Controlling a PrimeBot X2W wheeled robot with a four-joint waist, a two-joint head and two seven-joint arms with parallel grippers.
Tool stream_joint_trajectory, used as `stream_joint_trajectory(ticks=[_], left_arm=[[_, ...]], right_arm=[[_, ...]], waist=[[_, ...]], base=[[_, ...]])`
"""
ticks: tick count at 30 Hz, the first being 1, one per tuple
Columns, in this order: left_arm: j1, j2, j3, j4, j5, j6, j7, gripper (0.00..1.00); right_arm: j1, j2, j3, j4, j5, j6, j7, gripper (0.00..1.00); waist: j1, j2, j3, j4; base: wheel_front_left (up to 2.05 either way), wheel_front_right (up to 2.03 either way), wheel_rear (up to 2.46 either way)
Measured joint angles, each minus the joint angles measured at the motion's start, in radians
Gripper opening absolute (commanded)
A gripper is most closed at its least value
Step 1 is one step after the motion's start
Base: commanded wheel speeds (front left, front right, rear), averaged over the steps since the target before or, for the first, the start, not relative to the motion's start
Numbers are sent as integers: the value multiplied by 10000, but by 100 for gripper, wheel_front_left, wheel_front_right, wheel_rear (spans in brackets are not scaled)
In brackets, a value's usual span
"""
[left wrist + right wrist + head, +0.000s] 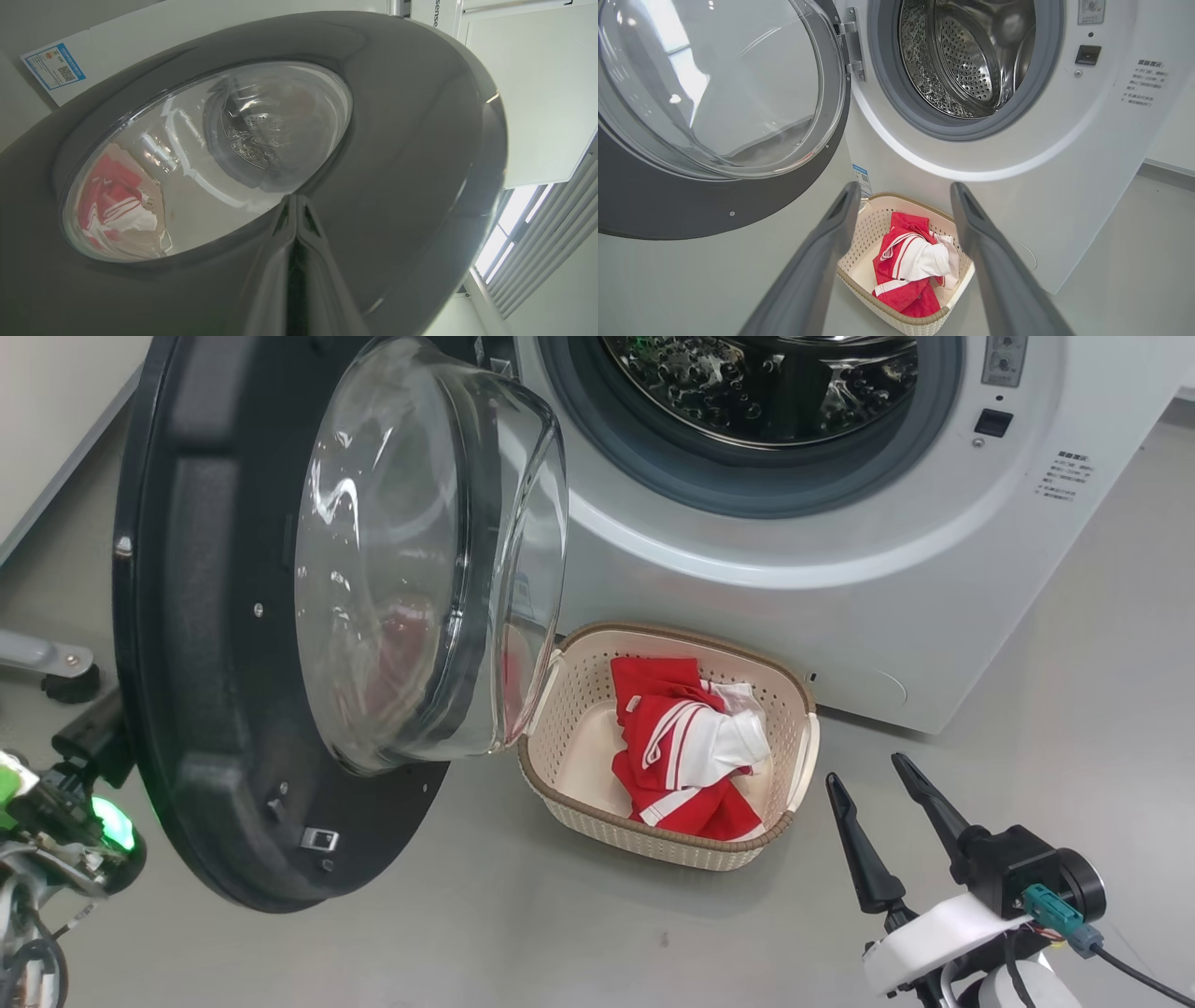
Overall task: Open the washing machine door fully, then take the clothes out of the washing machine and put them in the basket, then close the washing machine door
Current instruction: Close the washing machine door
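The washing machine is a white, smooth-fronted box standing on a grey floor. Its round mouth is ringed by a grey rubber gasket, and behind that is the shiny perforated steel drum. The washing machine door is swung wide open on the machine's left. It is a big glossy black disc, hinged at the mouth's left edge, with a deep clear glass bowl bulging from its inner face.

The basket sits on the floor just before the machine's base, below the mouth. It is cream perforated plastic, a rounded rectangle with a brown woven-look rim. In it lie the clothes, a crumpled red bundle with white stripes and a white panel, heaped toward the right side.

The right hand hovers right of the basket and apart from it, its two long dark tapered fingers spread wide. The left hand is at the door's outer glossy face, its fingers pressed together to one tip. Whether that tip touches the door I cannot tell.
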Motion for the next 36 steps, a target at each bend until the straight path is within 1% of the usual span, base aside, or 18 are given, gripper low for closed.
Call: stream_joint_trajectory(ticks=[3,9,20,27,28,34,36], left_arm=[[109,-6,-109,-278,-180,-82,263,0],[390,-23,-426,-991,-186,-180,662,0],[677,-259,-1020,-2019,-184,-309,1229,0],[725,-244,-1043,-2297,-171,-309,1302,0],[725,-244,-1043,-2297,-171,-309,1302,0],[723,-224,-1034,-2523,-153,-278,1300,0],[714,-222,-1026,-2623,-155,-201,1298,0]], right_arm=[[-45,-2,4,2,0,4,0,100],[-166,17,79,33,2,8,0,100],[-250,127,188,113,17,10,-2,100],[-373,176,249,167,48,10,-12,100],[-373,176,249,167,48,10,-12,100],[-419,261,255,201,107,10,-44,100],[-456,303,263,203,109,8,-46,100]], waist=[[0,0,43,-115],[0,0,83,-415],[0,1,108,-1138],[0,0,186,-1789],[0,0,186,-1789],[0,1,312,-2472],[0,0,368,-2722]], base=[[0,0,0],[0,0,0],[0,0,0],[0,0,0],[0,0,0],[0,0,0],[0,0,0]])
